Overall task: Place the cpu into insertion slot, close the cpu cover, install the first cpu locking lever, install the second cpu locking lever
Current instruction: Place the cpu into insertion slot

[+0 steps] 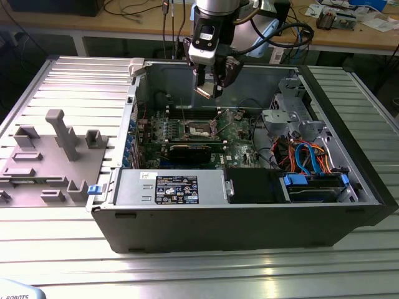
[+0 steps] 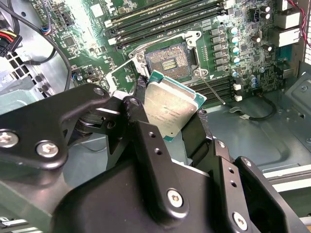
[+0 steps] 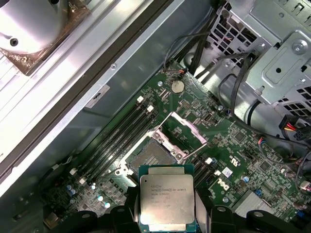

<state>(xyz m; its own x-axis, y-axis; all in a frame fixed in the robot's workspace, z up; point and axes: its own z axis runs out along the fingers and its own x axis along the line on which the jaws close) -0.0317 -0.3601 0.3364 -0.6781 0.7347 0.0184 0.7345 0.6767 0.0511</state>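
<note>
Claw (image 2: 170,104) clamped on the cpu (image 3: 166,196) by its edges, hovering above the insertion slot (image 3: 148,155), not touching. Step 1 in hand, imo: chip not seated yet. Needs chip squared to slot & lowered flat. cpu cover (image 3: 188,127) stands open beside slot, lever (image 2: 211,90) raised next to slot, RAM slots (image 3: 116,141) alongside. Nothing seems to block.

The cpu (image 2: 172,109) is held by the black tool (image 2: 171,103). The insertion slot (image 2: 167,60) on the green board (image 2: 248,24) is seen open, apart from it.
</note>
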